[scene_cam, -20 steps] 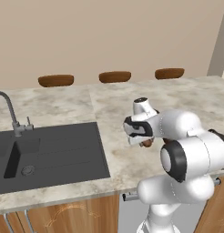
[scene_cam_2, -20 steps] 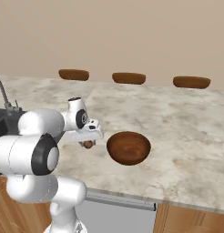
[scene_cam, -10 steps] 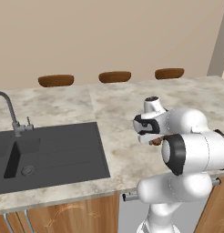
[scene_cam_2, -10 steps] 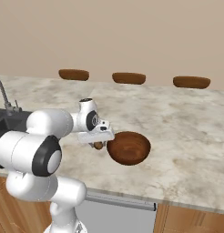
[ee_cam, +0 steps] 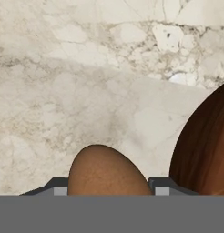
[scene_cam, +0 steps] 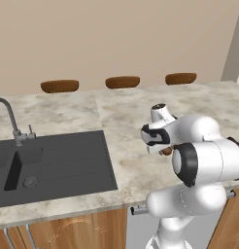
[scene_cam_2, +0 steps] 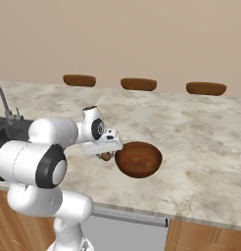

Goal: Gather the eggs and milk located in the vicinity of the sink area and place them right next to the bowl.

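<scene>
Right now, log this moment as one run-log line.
phase: carrying | held: egg in shut jaws | position: just beside wooden bowl over marble counter | egg not yet set down

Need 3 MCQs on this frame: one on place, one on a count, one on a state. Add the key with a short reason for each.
1. Where is the egg?
A. in the sink
B. between the gripper's fingers, beside the bowl
C. inside the bowl

2. How many brown stool seats stand along the far edge of the counter?
A. one
B. three
C. five

3. What state is the gripper in?
A. shut on the egg
B. wide open with nothing in it
C. shut on the faucet

Key:
1 B: the hand view shows the egg between the fingers, with the bowl's rim at the right edge.
2 B: the right base view shows three seats, at and.
3 A: the fingers sit against both sides of the egg.
</scene>
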Motion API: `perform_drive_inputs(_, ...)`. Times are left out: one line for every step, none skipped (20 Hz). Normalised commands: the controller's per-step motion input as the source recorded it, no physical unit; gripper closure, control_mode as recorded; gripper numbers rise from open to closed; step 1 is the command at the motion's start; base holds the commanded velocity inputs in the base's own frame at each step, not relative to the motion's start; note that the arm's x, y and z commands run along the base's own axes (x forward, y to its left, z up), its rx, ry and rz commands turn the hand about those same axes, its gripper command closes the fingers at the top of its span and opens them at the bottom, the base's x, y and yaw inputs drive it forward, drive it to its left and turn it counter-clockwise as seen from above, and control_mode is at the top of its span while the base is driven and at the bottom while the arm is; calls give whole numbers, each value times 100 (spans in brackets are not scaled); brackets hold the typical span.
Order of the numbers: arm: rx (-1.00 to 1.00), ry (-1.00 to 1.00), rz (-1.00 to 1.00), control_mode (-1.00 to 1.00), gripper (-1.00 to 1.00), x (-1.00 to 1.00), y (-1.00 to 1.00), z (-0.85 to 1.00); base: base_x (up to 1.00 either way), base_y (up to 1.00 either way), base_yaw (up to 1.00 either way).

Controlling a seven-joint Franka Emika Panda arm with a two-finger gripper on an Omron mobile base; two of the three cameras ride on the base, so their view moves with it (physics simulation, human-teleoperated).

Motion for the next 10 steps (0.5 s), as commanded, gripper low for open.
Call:
perform_drive_inputs(-6,0,0,-100,100,1,0,0,0,0,0)
perform_drive_inputs(-5,0,0,-100,100,0,0,0,0,0,0)
perform_drive_inputs(-3,0,0,-100,100,1,0,-4,0,0,0)
perform_drive_inputs(-3,0,0,-100,100,0,0,-6,0,0,0)
perform_drive_inputs(-3,0,0,-100,100,2,0,-9,0,0,0)
perform_drive_inputs(-4,0,0,-100,100,2,0,-11,0,0,0)
perform_drive_inputs(-5,0,0,-100,100,7,0,-14,0,0,0)
perform_drive_inputs(-5,0,0,-100,100,6,0,-20,0,0,0)
perform_drive_inputs(-5,0,0,-100,100,2,0,-16,0,0,0)
perform_drive_inputs(-3,0,0,-100,100,0,0,-12,0,0,0)
